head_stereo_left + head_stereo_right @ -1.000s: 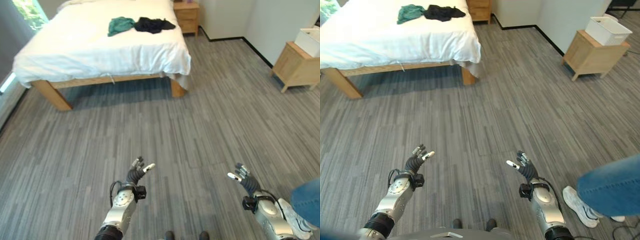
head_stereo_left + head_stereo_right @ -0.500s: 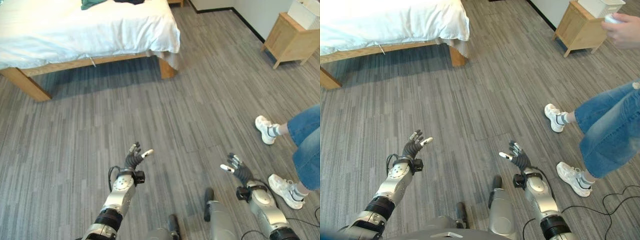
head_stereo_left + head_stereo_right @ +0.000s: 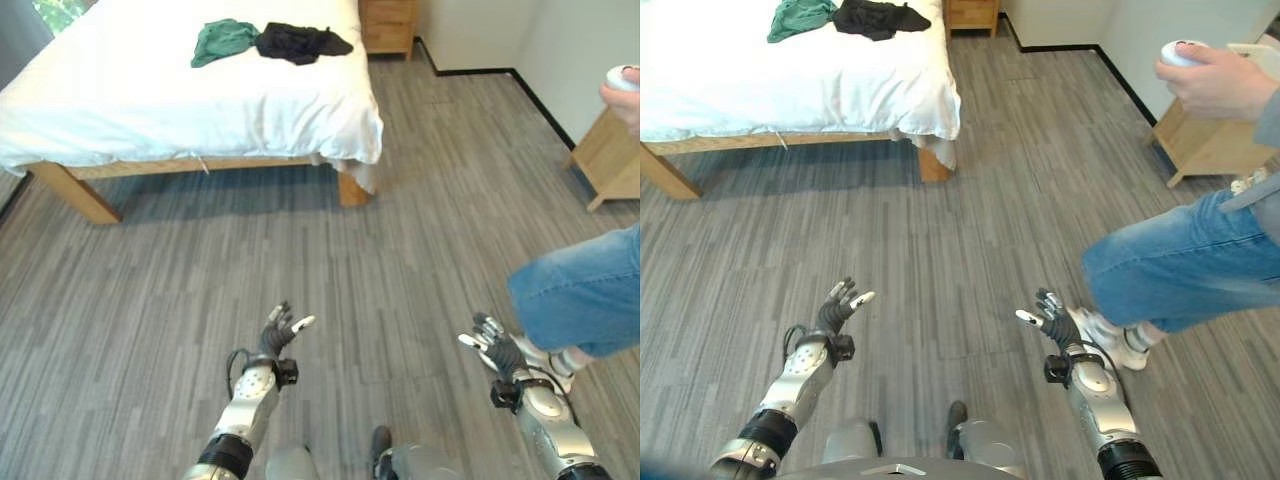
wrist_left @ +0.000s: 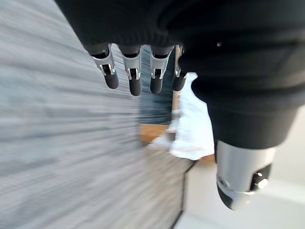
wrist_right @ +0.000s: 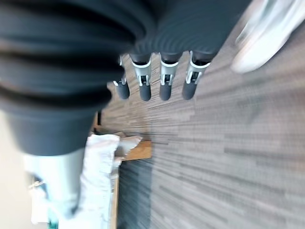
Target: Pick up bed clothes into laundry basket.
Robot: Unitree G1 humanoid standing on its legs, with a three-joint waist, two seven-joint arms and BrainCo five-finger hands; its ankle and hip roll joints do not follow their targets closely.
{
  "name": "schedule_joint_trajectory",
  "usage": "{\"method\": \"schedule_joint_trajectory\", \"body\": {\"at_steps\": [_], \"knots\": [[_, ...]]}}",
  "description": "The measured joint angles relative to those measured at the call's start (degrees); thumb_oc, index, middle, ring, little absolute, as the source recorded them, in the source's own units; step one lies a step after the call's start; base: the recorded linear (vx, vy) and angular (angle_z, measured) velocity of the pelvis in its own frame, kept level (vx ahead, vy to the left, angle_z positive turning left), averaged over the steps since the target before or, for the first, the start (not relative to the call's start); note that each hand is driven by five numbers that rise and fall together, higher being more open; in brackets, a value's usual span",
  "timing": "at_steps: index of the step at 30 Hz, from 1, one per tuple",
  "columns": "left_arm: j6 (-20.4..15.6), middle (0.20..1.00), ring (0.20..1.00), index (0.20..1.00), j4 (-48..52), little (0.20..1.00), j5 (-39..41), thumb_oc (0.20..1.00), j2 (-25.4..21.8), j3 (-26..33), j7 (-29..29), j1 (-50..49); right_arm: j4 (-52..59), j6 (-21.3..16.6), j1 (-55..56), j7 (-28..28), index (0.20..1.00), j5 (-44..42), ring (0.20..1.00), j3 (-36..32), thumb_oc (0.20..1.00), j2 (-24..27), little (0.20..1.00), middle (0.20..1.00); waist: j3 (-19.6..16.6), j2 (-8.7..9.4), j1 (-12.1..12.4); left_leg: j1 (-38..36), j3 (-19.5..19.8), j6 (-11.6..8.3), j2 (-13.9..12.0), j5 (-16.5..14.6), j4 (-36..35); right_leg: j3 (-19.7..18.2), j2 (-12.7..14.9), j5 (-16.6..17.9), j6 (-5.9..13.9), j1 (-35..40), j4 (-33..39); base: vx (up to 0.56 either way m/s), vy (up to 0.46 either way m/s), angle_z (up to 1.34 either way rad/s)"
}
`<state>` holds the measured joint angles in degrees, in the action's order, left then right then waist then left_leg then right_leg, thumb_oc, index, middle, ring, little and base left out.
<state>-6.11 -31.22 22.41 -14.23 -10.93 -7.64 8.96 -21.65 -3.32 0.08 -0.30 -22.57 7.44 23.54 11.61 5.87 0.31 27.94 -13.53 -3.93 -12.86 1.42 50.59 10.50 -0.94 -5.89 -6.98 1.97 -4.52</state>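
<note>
Item: bed clothes. A green garment [image 3: 222, 41] and a black garment [image 3: 303, 42] lie touching on the white bed [image 3: 190, 100], at its near-to-middle part, their row running across the bed.

Bearing: well ahead of me and toward my left, grey floor [image 3: 330, 270] between.

My left hand [image 3: 279, 335]: fingers relaxed and spread, holding nothing; I judge it the nearer hand to the pile.

My right hand [image 3: 497, 351]: likewise spread and empty, just beside a person's shoe [image 3: 1114, 338].

Laundry basket: whereabouts unknown to me.
</note>
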Motion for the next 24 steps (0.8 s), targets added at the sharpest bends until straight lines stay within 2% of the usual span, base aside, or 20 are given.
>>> {"method": "schedule_joint_trajectory", "body": {"at_steps": [1, 2, 3, 4, 5, 6, 8, 9, 10, 11, 12, 13, 14, 15, 17, 18, 19, 21, 23, 24], "knots": [[0.01, 1.0, 1.0, 1.0, 0.03, 1.0, 0.06, 1.0, -0.04, 0.03, 0.02, -0.88, 0.05, -0.53, -1.04, 0.0, 1.0, 0.0, 1.0, -0.07, 1.0, -0.29, 1.0, 1.0, 0.07, -0.7, 0.45, 0.13, -3.24, 0.5, 0.8, 0.85, -12.5, 0.39, -1.08, -0.83, 1.6, 4.34, 2.1, 0.76, 0.091, -0.35], [0.03, 1.0, 1.0, 1.0, 0.06, 1.0, 0.05, 1.0, -0.28, -0.27, 0.34, -2.65, 0.77, -0.77, -0.26, -0.01, 1.0, 0.01, 1.0, 1.19, 1.0, 0.24, 1.0, 1.0, -0.67, -1.13, 1.03, -0.5, -4.48, 1.72, 3.68, 1.89, -25.03, 1.46, -2.02, -2.41, 5.18, 8.21, 3.51, 1.01, 0.109, -0.44], [-0.17, 1.0, 1.0, 1.0, 0.1, 1.0, 0.04, 1.0, -0.36, 0.12, 0.61, -3.81, 0.63, -0.95, 0.41, 0.28, 1.0, 0.03, 1.0, 1.65, 1.0, 0.73, 1.0, 1.0, -1.51, -1.02, 1.58, -2.77, -4.63, 1.05, 6.71, 1.44, -35.97, 0.84, -1.92, -3.27, 6.51, 10.57, 4.4, 0.76, 0.098, -0.46], [-0.1, 1.0, 1.0, 1.0, 0.1, 1.0, 0.03, 1.0, -0.77, 0.3, 0.67, -4.94, 0.42, -0.99, 0.31, 0.21, 1.0, 0.13, 1.0, 2.15, 1.0, 1.03, 1.0, 1.0, -2.09, -2.44, 2.24, -3.26, -4.68, 1.69, 8.68, 1.73, -42.39, 0.03, -3.01, -3.42, 7.1, 12.56, 5.52, 0.74, 0.042, -0.68], [-0.18, 1.0, 1.0, 1.0, 0.13, 1.0, 0.01, 1.0, -0.61, 1.53, 1.08, -6.37, -0.15, -0.98, -0.05, 0.44, 1.0, 0.17, 1.0, 2.55, 1.0, 1.3, 1.0, 1.0, -2.76, -2.75, 2.64, -4.11, -2.79, 1.32, 11.12, 1.05, -49.35, -1.44, -3.28, -4.46, 8.8, 13.95, 6.21, 0.68, 0.019, -0.68], [-0.03, 1.0, 1.0, 1.0, 0.07, 1.0, 0.01, 1.0, -0.49, 2.44, 1.26, -7.0, -0.3, -0.96, -0.13, 0.66, 1.0, 0.35, 1.0, 2.7, 1.0, 1.36, 1.0, 1.0, -3.16, -3.06, 3.3, -4.44, -1.34, 2.1, 12.55, 0.46, -52.69, -2.44, -3.41, -4.98, 9.62, 15.65, 7.73, 0.68, 0.011, -0.92], [0.16, 1.0, 1.0, 1.0, 0.53, 1.0, 0.01, 1.0, 0.46, 4.9, 1.34, -8.42, -1.38, -0.42, -0.47, 1.49, 1.0, 2.48, 1.0, 3.39, 1.0, 1.48, 1.0, 1.0, -3.49, -3.82, 4.87, -4.88, -4.89, 4.02, 13.84, 0.92, -49.43, -5.6, -4.24, -5.89, 11.03, 18.96, 8.6, 0.53, 0.042, -0.79], [0.24, 1.0, 1.0, 1.0, 1.61, 1.0, 0.01, 1.0, 0.53, 5.36, 1.43, -9.99, -0.53, 0.17, 0.58, 2.21, 1.0, 2.82, 1.0, 4.13, 1.0, 1.68, 1.0, 1.0, -4.21, -4.93, 4.66, -7.02, -8.9, 8.25, 13.56, -0.09, -46.32, -6.57, -5.46, -6.02, 11.23, 21.04, 7.53, 0.6, 0.158, -0.4], [0.31, 1.0, 1.0, 1.0, 2.37, 1.0, 0.01, 1.0, 0.06, 5.28, 1.64, -11.46, 0.51, 0.2, 2.93, 2.39, 1.0, 3.8, 1.0, 5.01, 1.0, 0.66, 1.0, 1.0, -5.76, -4.18, 4.54, -8.7, -8.44, 14.66, 13.15, 3.33, -45.84, -6.26, -6.28, -7.32, 11.84, 21.35, 2.6, 0.38, 0.131, -0.17], [0.46, 1.0, 1.0, 1.0, 2.88, 1.0, 0.01, 1.0, -0.12, 4.87, 1.61, -11.65, 1.24, 0.15, 5.2, 2.85, 1.0, 4.12, 1.0, 5.55, 1.0, 0.07, 1.0, 1.0, -6.92, -2.72, 4.61, -10.44, -8.23, 19.21, 13.49, 6.46, -47.19, -5.46, -5.09, -8.44, 12.81, 19.78, -3.89, 0.57, 0.232, -0.32], [0.57, 1.0, 1.0, 1.0, 3.9, 1.0, -0.07, 1.0, -1.45, 2.73, 2.13, -11.55, 1.71, 0.18, 7.18, 3.37, 1.0, 4.89, 1.0, 5.87, 1.0, -2.17, 1.0, 1.0, -7.87, 0.51, 5.02, -13.38, -8.29, 17.58, 15.27, 6.26, -46.58, -1.86, -0.04, -6.61, 14.05, 13.35, -22.86, 0.45, 0.269, -0.33], [0.62, 1.0, 1.0, 1.0, 3.7, 1.0, -0.09, 1.0, -1.35, 2.74, 2.28, -11.21, 2.11, 0.17, 7.47, 3.34, 1.0, 4.95, 1.0, 5.86, 1.0, -2.81, 1.0, 1.0, -8.22, 1.3, 4.57, -14.46, -8.38, 17.43, 16.41, 5.24, -46.5, -0.55, 2.36, -5.29, 14.29, 10.74, -28.65, 0.61, 0.325, -0.18], [1.3, 1.0, 1.0, 1.0, 3.12, 1.0, -0.14, 1.0, -0.68, 1.32, 2.01, -7.57, 3.16, 0.12, 7.59, 3.29, 1.0, 4.95, 1.0, 5.77, 1.0, -3.01, 1.0, 1.0, -7.49, 0.78, 1.44, -16.85, -6.27, 16.53, 17.96, 3.1, -46.74, -2.48, 4.66, -2.81, 11.62, 2.0, -44.96, 0.73, 0.27, 0.7], [1.28, 1.0, 1.0, 1.0, 2.7, 1.0, -0.22, 1.0, 0.69, -0.25, 1.91, -2.01, 2.93, 1.03, 6.71, 3.1, 1.0, 4.83, 1.0, 4.42, 1.0, -3.71, 1.0, 1.0, -4.52, -3.77, -0.98, -21.23, -2.36, 16.37, 17.06, 2.91, -49.83, -3.12, 4.63, -5.66, 9.69, -8.34, -52.14, 0.6, 0.086, 0.78], [1.17, 1.0, 1.0, 1.0, 5.21, 1.0, -0.2, 1.0, 0.92, -0.09, 1.8, -0.8, 4.65, 1.48, 6.41, 4.24, 1.0, 5.18, 1.0, 4.74, 1.0, -2.74, 1.0, 1.0, -2.67, -5.73, -1.82, -26.12, -0.52, 15.7, 15.79, 2.43, -52.65, -0.98, 7.77, -8.53, 10.15, -15.07, -45.33, 0.5, -0.06, 0.61], [1.07, 1.0, 1.0, 1.0, 6.42, 1.0, -0.2, 1.0, 0.63, -0.08, 1.79, -0.65, 5.83, 1.4, 6.83, 4.56, 1.0, 5.34, 1.0, 4.88, 1.0, -1.98, 1.0, 1.0, -2.21, -6.18, -2.02, -27.65, 0.82, 15.0, 15.19, 1.75, -53.39, -1.25, 8.94, -8.32, 10.46, -17.78, -38.07, 0.4, -0.145, 0.62], [0.95, 1.0, 1.0, 1.0, 6.49, 1.0, -0.18, 1.0, 0.49, -0.2, 1.84, -0.23, 5.81, 1.35, 6.98, 4.6, 1.0, 5.39, 1.0, 4.93, 1.0, -1.57, 1.0, 1.0, -1.77, -5.83, -2.18, -28.7, 2.14, 13.99, 14.98, 0.98, -53.55, -2.55, 9.05, -7.45, 11.73, -19.05, -31.18, 0.28, -0.11, 0.72], [0.88, 1.0, 1.0, 1.0, 5.96, 1.0, -0.19, 1.0, -0.13, -0.56, 1.87, -0.04, 4.75, 1.52, 7.23, 4.56, 1.0, 5.76, 1.0, 5.1, 1.0, -1.66, 1.0, 1.0, -1.9, -4.12, -2.47, -30.67, 4.56, 12.05, 14.52, -0.18, -53.5, -7.71, 8.29, -3.64, 13.58, -18.75, -12.96, 0.31, -0.145, 0.77], [0.92, 1.0, 1.0, 1.0, 5.84, 1.0, -0.53, 1.0, -1.57, -1.61, 1.8, -1.57, 5.07, 1.45, 7.52, 4.65, 1.0, 5.75, 1.0, 5.01, 1.0, -2.0, 1.0, 1.0, -2.64, -0.63, -2.19, -33.03, 7.58, 8.92, 14.7, -2.21, -53.85, -10.31, 8.51, 2.98, 14.35, -17.66, -2.07, 0.18, -0.117, 0.91], [1.2, 1.0, 1.0, 1.0, 5.71, 1.0, -0.66, 1.0, -2.59, -2.71, 1.79, -1.81, 5.05, 1.3, 8.8, 4.53, 1.0, 5.74, 1.0, 4.44, 1.0, -2.52, 1.0, 1.0, -3.63, 0.94, -1.95, -33.59, 9.66, 6.94, 14.93, -3.22, -53.09, -11.23, 8.57, 3.9, 14.49, -15.51, 0.92, 0.16, -0.127, 1.03]]}}
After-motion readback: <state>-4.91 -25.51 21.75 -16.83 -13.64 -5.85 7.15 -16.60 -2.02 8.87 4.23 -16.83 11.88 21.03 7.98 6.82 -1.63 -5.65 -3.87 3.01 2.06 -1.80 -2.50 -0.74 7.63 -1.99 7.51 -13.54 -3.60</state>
